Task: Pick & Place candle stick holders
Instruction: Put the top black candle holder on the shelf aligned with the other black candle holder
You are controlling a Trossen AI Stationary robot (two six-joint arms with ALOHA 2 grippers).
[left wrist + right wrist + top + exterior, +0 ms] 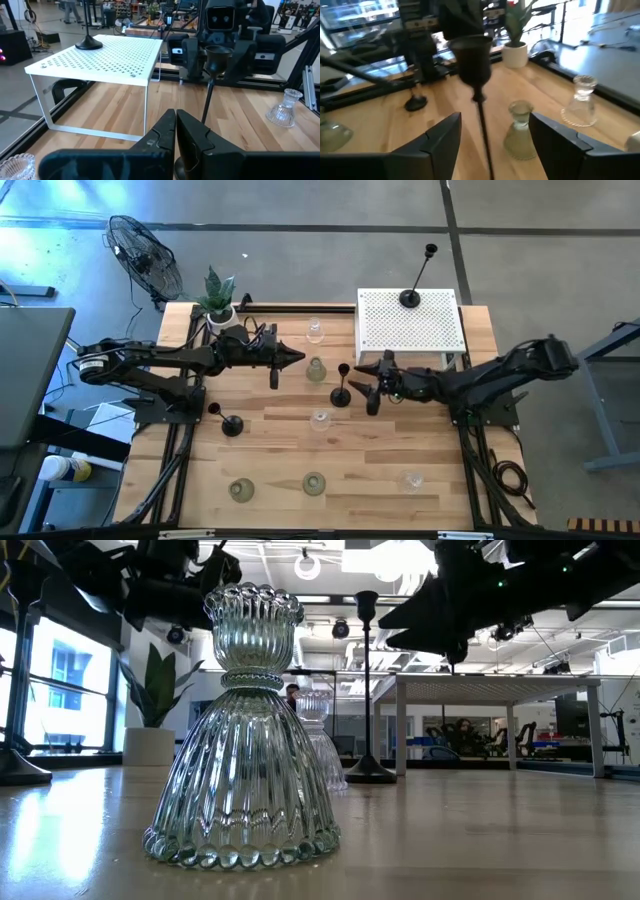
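A black holder (341, 394) with a thin tall stem stands on its round base mid-table. My right gripper (362, 388) is open just to its right. In the right wrist view the stem (481, 115) rises in the gap between the two fingers (442, 142) and touches neither. My left gripper (297, 359) is shut and empty, above the table beside a pale-green glass holder (316, 369). In the left wrist view its shut fingers (176, 131) point at the black holder's cup (214, 56). A second black holder (410, 297) stands on the white perforated box (380, 330), a third (232, 426) on the table.
Clear glass holders stand at the far middle (315, 332), mid-table (320, 420) and near right (413, 480). Two pale-green ones (241, 490) (314, 483) stand near the front edge. A potted plant (218, 305) is at the far left.
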